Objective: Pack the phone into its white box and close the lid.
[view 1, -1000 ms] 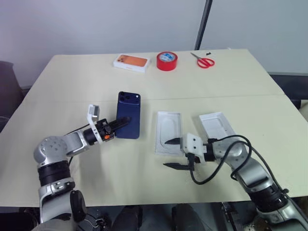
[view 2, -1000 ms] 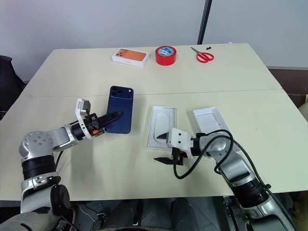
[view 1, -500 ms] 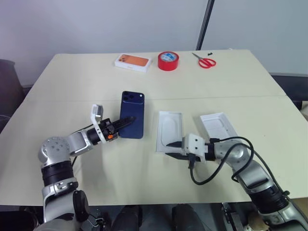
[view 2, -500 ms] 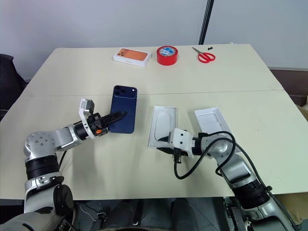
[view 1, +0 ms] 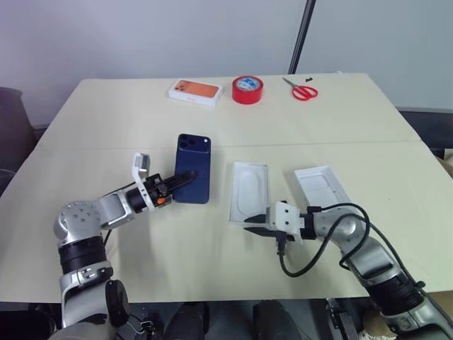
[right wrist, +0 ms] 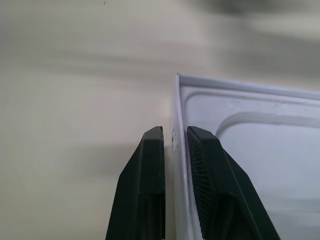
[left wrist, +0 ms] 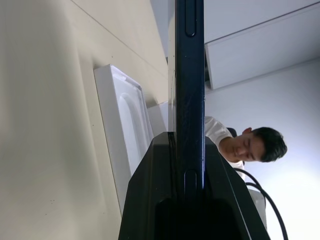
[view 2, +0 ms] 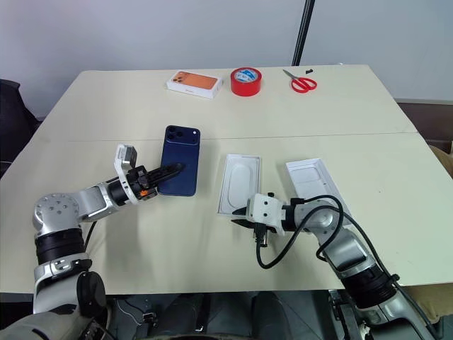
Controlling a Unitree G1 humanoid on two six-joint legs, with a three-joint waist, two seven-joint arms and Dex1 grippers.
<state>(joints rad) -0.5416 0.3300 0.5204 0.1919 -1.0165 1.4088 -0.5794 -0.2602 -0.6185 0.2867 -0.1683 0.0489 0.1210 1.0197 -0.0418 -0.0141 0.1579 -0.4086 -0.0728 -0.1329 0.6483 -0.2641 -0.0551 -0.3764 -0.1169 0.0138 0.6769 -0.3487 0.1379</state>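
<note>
A: Where is the phone [view 1: 193,168]?
B: Off the surface [view 1: 106,120], held flat, pinched at its left side by the left pincer [view 1: 177,181].
A: And the right pincer [right wrist: 175,150]?
B: Pressed together on the near wall of the box [view 1: 248,193], one finger inside the tray and one outside.
A: Where are the box and lid?
B: The box lies right of the phone; the lid [view 1: 320,187] lies just beyond it, apart.
A: At the far edge?
B: Carton [view 1: 192,91], tape [view 1: 246,89], scissors [view 1: 301,90].

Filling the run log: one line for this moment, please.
left hand: shut on phone | right hand: shut on white tray wall | phone unpacked
</note>
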